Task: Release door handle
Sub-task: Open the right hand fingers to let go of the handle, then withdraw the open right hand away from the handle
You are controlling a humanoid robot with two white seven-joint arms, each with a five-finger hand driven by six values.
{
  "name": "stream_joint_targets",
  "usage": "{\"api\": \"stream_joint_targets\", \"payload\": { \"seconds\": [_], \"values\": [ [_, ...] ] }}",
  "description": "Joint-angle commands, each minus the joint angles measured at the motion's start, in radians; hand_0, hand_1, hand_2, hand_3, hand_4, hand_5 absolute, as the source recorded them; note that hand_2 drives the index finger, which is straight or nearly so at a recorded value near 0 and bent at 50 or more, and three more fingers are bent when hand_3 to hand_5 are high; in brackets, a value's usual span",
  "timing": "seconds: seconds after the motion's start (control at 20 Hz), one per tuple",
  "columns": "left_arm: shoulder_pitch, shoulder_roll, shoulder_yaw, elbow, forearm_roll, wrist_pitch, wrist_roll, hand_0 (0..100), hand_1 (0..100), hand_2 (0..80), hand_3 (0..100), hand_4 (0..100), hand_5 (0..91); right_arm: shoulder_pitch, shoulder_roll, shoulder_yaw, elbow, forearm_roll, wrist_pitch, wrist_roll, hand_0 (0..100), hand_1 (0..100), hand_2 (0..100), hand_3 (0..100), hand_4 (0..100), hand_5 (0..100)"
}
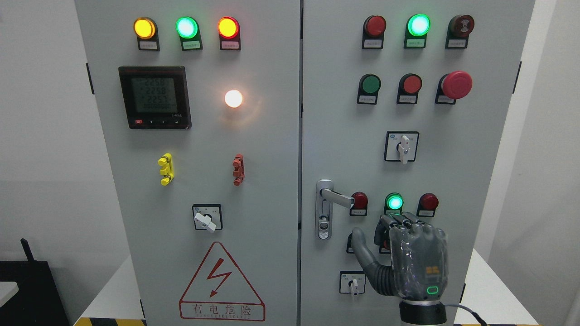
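The silver door handle (336,196) sits on the left edge of the cabinet's right door (476,149), its lever pointing right from a long plate with a keyhole. My right hand (401,253) hangs below and to the right of the lever, clear of it. The thumb sticks out to the left and the fingers (401,220) lean toward the panel, holding nothing. My left arm does not show in the head view.
Both grey cabinet doors look closed, with a narrow seam (300,163) between them. Around my hand are a lit green lamp (394,202), two red buttons (359,200) and a small rotary switch (353,283). A red mushroom stop button (456,84) sticks out higher up.
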Motion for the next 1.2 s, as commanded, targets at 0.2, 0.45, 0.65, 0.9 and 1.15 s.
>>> {"api": "stream_joint_targets", "payload": {
  "seconds": [0.2,0.45,0.65,0.9,1.15],
  "values": [
    [-0.002,0.0,-0.012,0.0,0.0,-0.001,0.0,12,39,0.0,0,0,0.0,0.077,-0.183,-0.161,-0.1,-0.152,-0.181,-0.001,51,33,5,18,14,13],
    [-0.002,0.0,-0.012,0.0,0.0,-0.001,0.0,12,39,0.0,0,0,0.0,0.112,-0.207,-0.178,-0.139,-0.156,-0.203,0.007,47,27,1,10,4,0],
    [-0.002,0.0,-0.012,0.0,0.0,-0.001,0.0,12,39,0.0,0,0,0.0,0.12,-0.207,-0.176,-0.14,-0.156,-0.203,0.01,44,27,0,9,3,0],
    [-0.002,0.0,-0.012,0.0,0.0,-0.001,0.0,12,39,0.0,0,0,0.0,0.12,-0.209,-0.174,-0.14,-0.156,-0.201,0.013,42,28,0,10,5,0],
    [-0.002,0.0,-0.012,0.0,0.0,-0.001,0.0,12,39,0.0,0,0,0.0,0.122,-0.204,-0.161,-0.14,-0.156,-0.201,0.013,40,28,1,11,6,0]
  ]
}}
